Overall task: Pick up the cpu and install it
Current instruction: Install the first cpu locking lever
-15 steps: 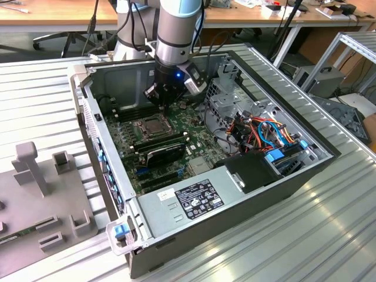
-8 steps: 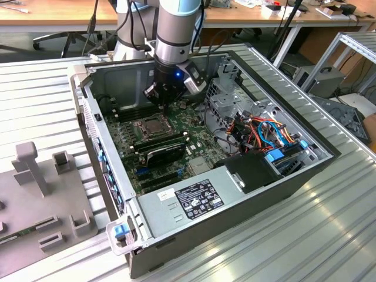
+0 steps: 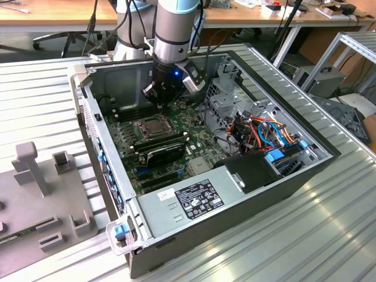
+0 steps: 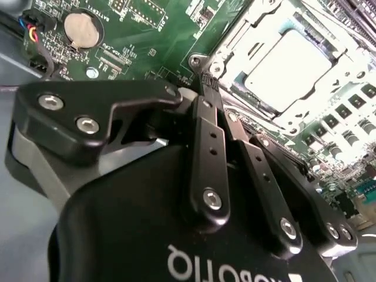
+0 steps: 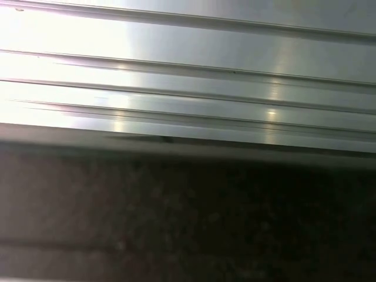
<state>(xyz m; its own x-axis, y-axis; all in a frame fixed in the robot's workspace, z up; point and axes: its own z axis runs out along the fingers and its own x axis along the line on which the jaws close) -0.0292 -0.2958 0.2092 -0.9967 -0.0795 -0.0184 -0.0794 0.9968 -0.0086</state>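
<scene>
Hovering inside the open computer case (image 3: 320, 154), the gripper (image 3: 160, 101) hangs near the cpu (image 3: 150, 126), apparently seated in its socket; jaws shut.

The gripper (image 3: 160, 100) hangs inside the open computer case (image 3: 305, 170), its fingertips too small and dark in the exterior view to tell apart. In the second wrist view the gripper's black body hides much of the motherboard (image 4: 153, 35), and the cpu (image 4: 288, 70) in its socket is washed out by glare, with all its corners inside the picture.
</scene>
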